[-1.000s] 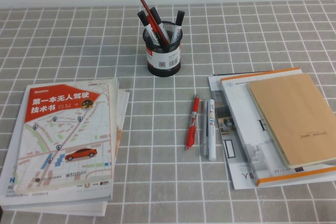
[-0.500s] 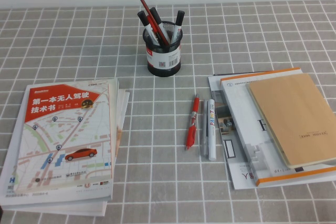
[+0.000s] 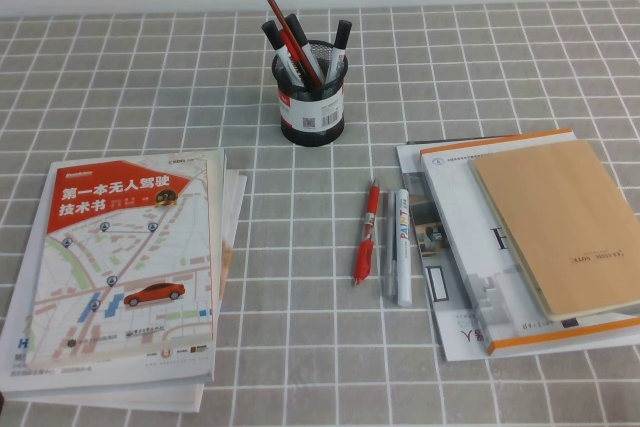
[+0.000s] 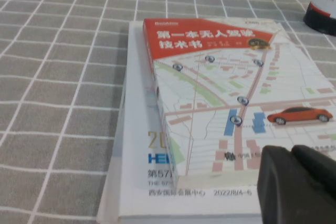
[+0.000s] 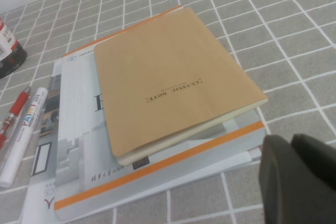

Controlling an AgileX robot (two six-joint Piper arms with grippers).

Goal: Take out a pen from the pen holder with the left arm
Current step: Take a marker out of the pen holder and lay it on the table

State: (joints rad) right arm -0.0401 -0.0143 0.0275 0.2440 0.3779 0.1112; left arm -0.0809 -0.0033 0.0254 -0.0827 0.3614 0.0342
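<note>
Item one: black mesh pen holder (image 3: pixel 313 107), upright at the far middle of the grey checked tablecloth (image 3: pixel 300 347). It holds a red pen (image 3: pixel 285 22) and several black-capped markers (image 3: pixel 341 37), all leaning.

In front of it lie a loose red pen (image 3: pixel 366 232), a grey pen (image 3: pixel 387 247) and a white marker (image 3: pixel 402 247), side by side.

My left gripper (image 4: pixel 290 153) hovers by the map-covered book with the red banner (image 4: pixel 226 82). Its fingers are pressed together and empty, well apart from the holder.

My right gripper (image 5: pixel 290 142) is beside the tan notebook (image 5: pixel 168 77) on the orange-edged white book (image 5: pixel 157 174), likewise pressed together and empty.
</note>
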